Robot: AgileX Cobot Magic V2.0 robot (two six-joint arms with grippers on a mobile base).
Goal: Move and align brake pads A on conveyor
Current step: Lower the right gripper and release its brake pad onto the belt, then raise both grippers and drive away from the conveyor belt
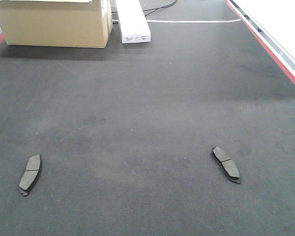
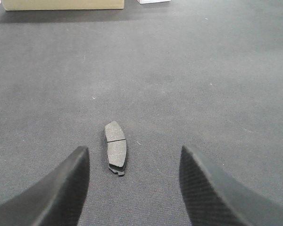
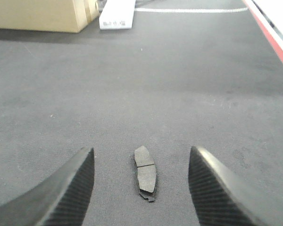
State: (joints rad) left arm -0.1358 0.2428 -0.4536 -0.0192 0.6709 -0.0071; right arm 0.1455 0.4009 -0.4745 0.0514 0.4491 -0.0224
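Wide matte charcoal conveyor belt (image 1: 147, 98) fills view; thin red edge strip (image 1: 270, 49) down right side. Broad bare carpet-like stretch between pads and toward far end. Big tan cardboard box (image 1: 54, 22) at far left, long white carton (image 1: 132, 22) just beside it, both well apart from pads. Black-fingered left end effector (image 2: 133, 153) released, flat dark grey curved brake pad (image 1: 30, 174) between fingers, touching neither. Matching right end effector (image 3: 141, 150) released, second dark grey brake pad (image 1: 225, 164) between fingers, toward belt's right side.
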